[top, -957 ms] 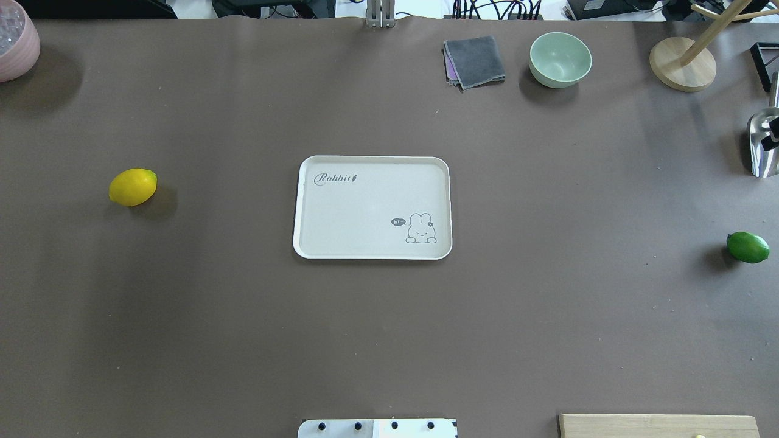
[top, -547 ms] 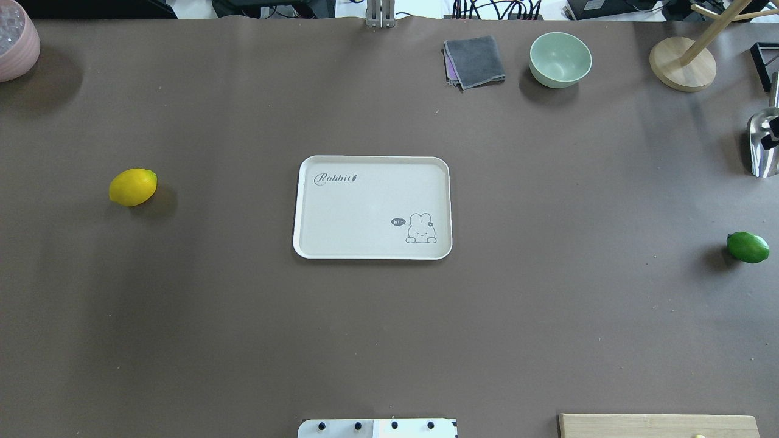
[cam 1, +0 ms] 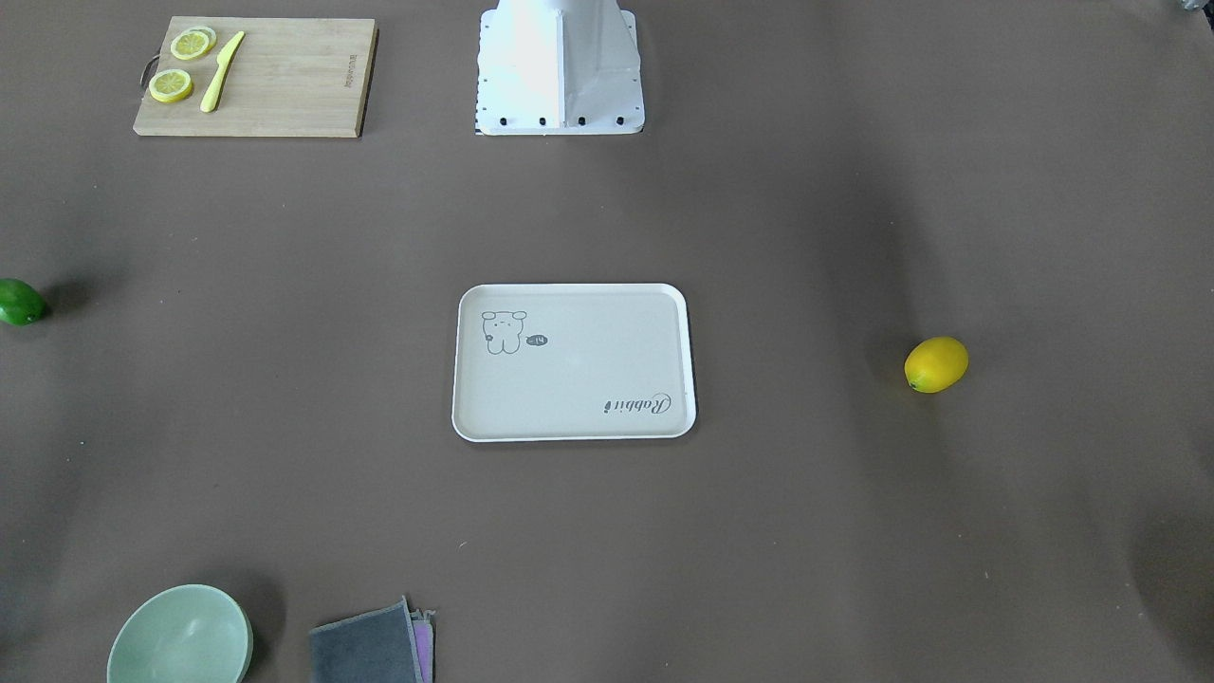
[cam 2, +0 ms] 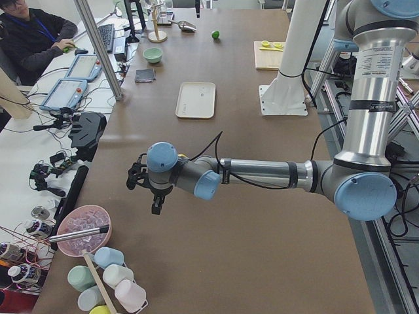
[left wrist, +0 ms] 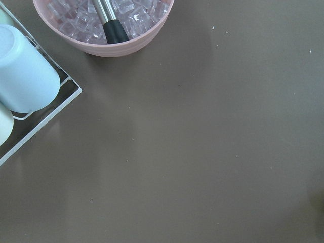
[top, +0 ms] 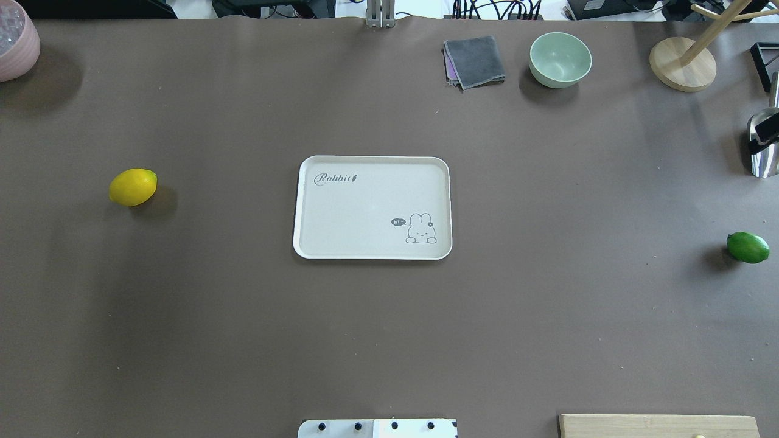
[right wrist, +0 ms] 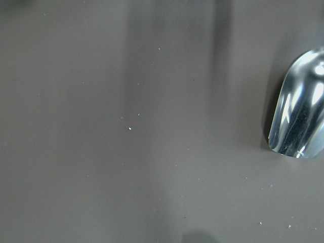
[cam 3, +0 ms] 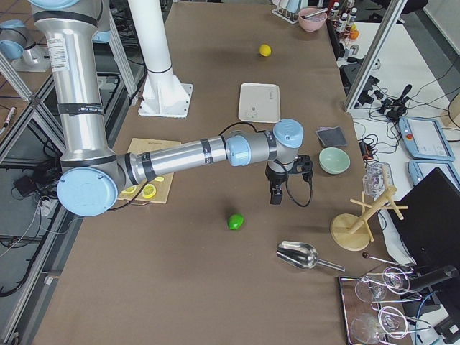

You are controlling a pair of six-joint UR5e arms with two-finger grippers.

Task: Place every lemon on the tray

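On the table [top: 243, 340] we log a glossy yellow lemon [top: 132, 187] well left of the off-white tray [top: 365, 204]; smaller green lemon [top: 748, 247] far right; left gripper [cam 2: 157, 208] and right gripper [cam 3: 274, 195] hang pointing down above the surface; jaws wide open on both.

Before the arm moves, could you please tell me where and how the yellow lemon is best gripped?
Grip the yellow lemon across its fat middle, coming straight down from above. It lies on its side on the table with nothing close by, long axis roughly left-right in the overhead view. Closing across the short axis, not the tapered ends, should keep it from slipping.
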